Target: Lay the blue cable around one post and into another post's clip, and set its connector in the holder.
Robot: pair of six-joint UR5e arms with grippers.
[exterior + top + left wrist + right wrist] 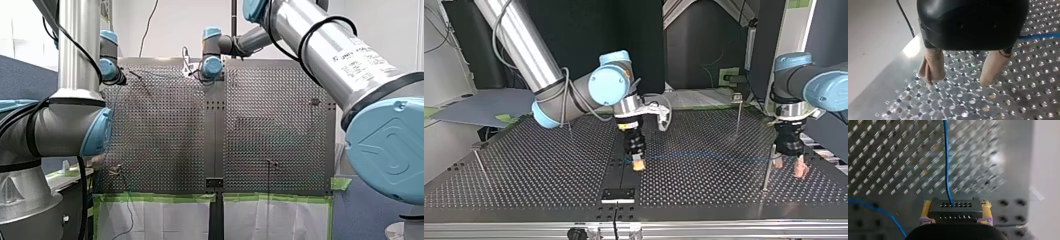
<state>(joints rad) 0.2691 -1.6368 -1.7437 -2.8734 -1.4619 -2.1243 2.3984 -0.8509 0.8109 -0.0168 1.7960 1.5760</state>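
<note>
My right gripper [956, 205] is clamping the black connector [955, 213] between its yellow pads, low over the middle of the tabletop [549, 175]. The blue cable [709, 157] is running from it toward a post [768, 170] near my left gripper [958, 81], which is hanging spread wide, gripping nothing.

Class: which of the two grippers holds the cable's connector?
My right gripper, clamping the black connector between yellow pads; my left gripper stands open, empty.
</note>
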